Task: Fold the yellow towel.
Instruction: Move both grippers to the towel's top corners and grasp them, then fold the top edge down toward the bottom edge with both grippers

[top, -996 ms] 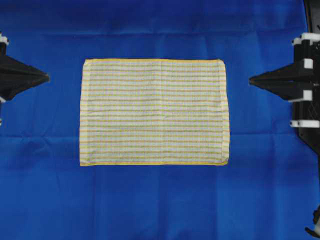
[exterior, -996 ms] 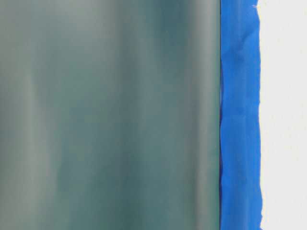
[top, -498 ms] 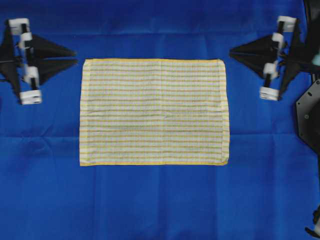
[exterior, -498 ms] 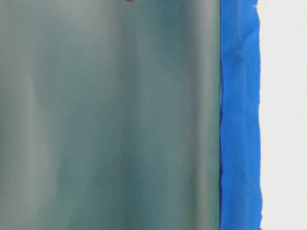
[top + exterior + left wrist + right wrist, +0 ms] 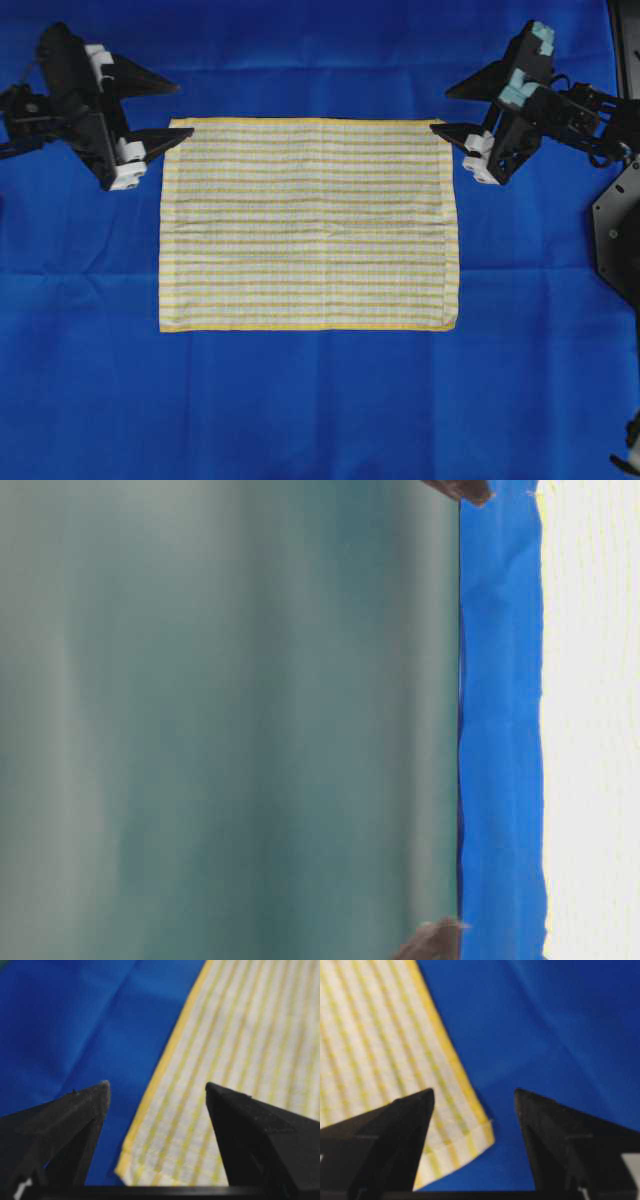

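The overhead view is lit brightly and evenly, with only soft shadows seen. The table-level view is blurred to a grey-green smear, and its right side is washed out white. Both wrist views are blurred up close.

Left gripper (image 5: 178, 110) and right gripper (image 5: 445, 110): jaws spread wide, nothing held, tips pointing inward.
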